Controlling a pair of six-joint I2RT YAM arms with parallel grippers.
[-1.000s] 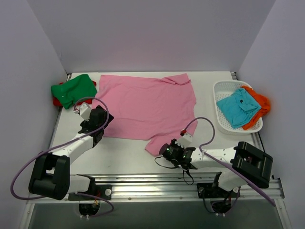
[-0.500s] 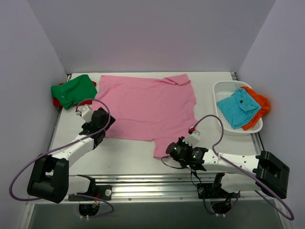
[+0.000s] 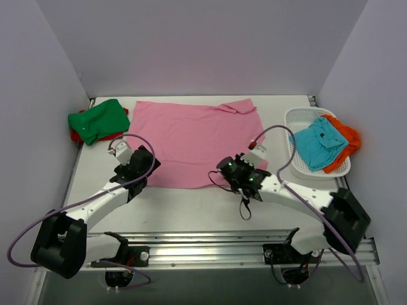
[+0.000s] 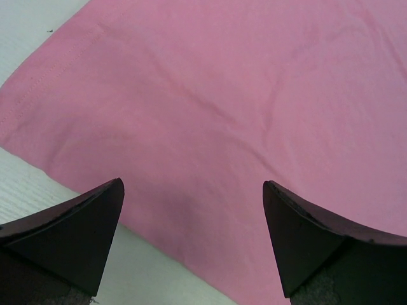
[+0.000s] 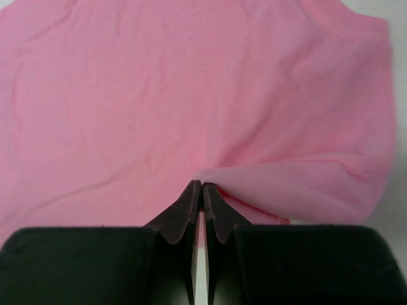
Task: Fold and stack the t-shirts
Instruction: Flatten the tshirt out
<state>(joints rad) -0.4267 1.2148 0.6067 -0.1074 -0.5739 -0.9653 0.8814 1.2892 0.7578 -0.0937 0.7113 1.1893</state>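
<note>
A large pink collared t-shirt (image 3: 191, 136) lies spread on the table. My right gripper (image 3: 224, 166) is shut on its near right sleeve, which is folded inward over the body; the pinched fold shows in the right wrist view (image 5: 299, 184). My left gripper (image 3: 148, 166) is open and empty over the shirt's near left edge (image 4: 191, 159). A green t-shirt (image 3: 98, 119) lies on a red one (image 3: 76, 136) at the far left. A teal t-shirt (image 3: 318, 143) and an orange one (image 3: 343, 136) sit in the basket.
A white mesh basket (image 3: 299, 159) stands at the right edge. Grey walls enclose the table on three sides. The metal rail (image 3: 203, 244) runs along the near edge.
My right gripper has carried the pink sleeve from the near edge up and inward over the shirt body. My left gripper has shifted slightly right along the near left edge.
</note>
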